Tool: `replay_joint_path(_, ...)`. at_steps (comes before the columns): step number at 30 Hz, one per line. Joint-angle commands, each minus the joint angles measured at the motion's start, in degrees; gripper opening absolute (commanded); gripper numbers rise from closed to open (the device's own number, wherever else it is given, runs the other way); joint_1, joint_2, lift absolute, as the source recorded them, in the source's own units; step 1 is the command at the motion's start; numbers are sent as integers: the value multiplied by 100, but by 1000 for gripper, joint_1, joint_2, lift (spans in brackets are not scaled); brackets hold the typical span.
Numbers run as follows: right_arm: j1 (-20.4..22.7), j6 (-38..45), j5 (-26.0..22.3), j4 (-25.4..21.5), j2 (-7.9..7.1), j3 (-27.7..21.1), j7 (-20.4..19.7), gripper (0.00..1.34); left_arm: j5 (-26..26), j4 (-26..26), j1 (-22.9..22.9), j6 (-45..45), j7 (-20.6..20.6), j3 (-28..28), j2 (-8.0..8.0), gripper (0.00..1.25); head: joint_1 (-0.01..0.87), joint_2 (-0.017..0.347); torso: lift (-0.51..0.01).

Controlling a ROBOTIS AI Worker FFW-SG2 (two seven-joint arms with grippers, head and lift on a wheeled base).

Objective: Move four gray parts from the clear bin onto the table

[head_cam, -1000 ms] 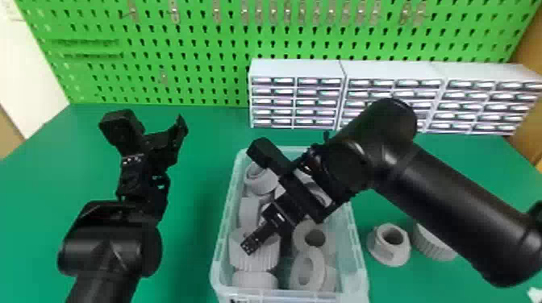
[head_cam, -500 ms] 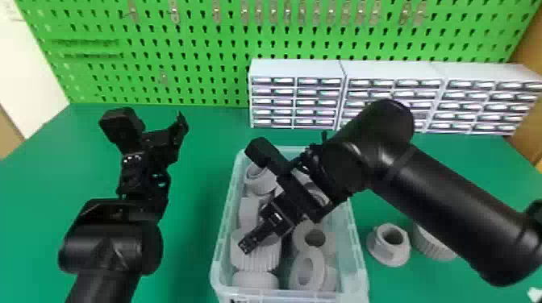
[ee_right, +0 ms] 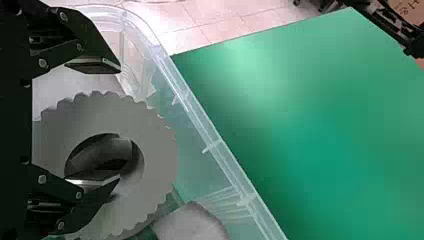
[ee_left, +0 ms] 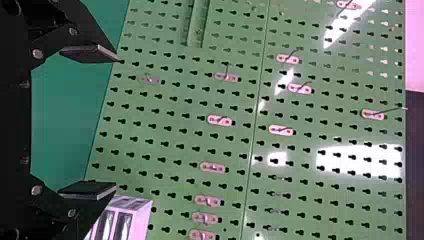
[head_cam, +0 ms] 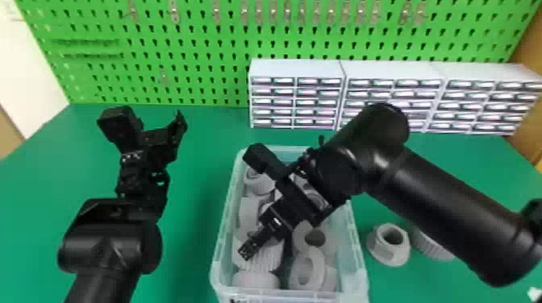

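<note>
Working the right gripper (ee_right: 120,122) inside the clear bin (head_cam: 357,245), low over a toothed gray part (ee_right: 155,135) in the bin's near left. We are seeing its two fingers standing wide apart with nothing gripped; one is lying over the part's hole, the other just outside the toothed rim, so the ring's wall is sitting between them. Contact: cannot tell.

Left gripper (ee_left: 117,122) is waiting over the left of the table (head_cam: 193,258), spread open and empty.

Tally: a flanged gray part (head_cam: 389,243) and a ribbed gray part (head_cam: 433,248) are lying on the table, right of the bin. We are counting those as two of four, and judging this as the pick of the third.

For a good pick, we are wanting the inner finger well down the hole before closing, both pads square to the wall; a shallow bite on the teeth could slip or tip the ring. We are closing gently, then lifting straight up, minding the neighboring gray parts (head_cam: 308,268), which could snag or ride along. We are planning to clear the right wall fully before crossing, then setting the ring down flat, near the other two but apart from them.
</note>
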Motion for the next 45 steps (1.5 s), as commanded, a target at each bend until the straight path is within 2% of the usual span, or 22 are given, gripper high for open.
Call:
replay_joint_path(1,-11,-23,-44,70,1,80,30,828,0,0,-9,-8,0,9,0,900,693,72,-52)
replay_joint_path(6,-2,-23,-53,96,9,106,39,790,0,0,0,-8,0,9,0,900,693,72,-52)
replay_joint_path(13,-37,-14,0,105,18,115,39,479,0,0,0,-8,0,18,0,900,693,72,-52)
replay_joint_path(16,-55,-14,44,105,18,115,39,436,0,0,9,-8,0,26,0,900,693,72,-52)
replay_joint_path(20,-64,4,97,105,27,97,39,301,0,0,9,-8,0,26,0,900,693,72,-52)
replay_joint_path(32,-81,136,185,35,45,-131,39,301,0,0,9,-17,0,26,0,900,693,72,-52)
replay_joint_path(45,16,206,589,-167,62,-869,30,301,0,0,53,-17,0,9,0,900,693,72,-52)
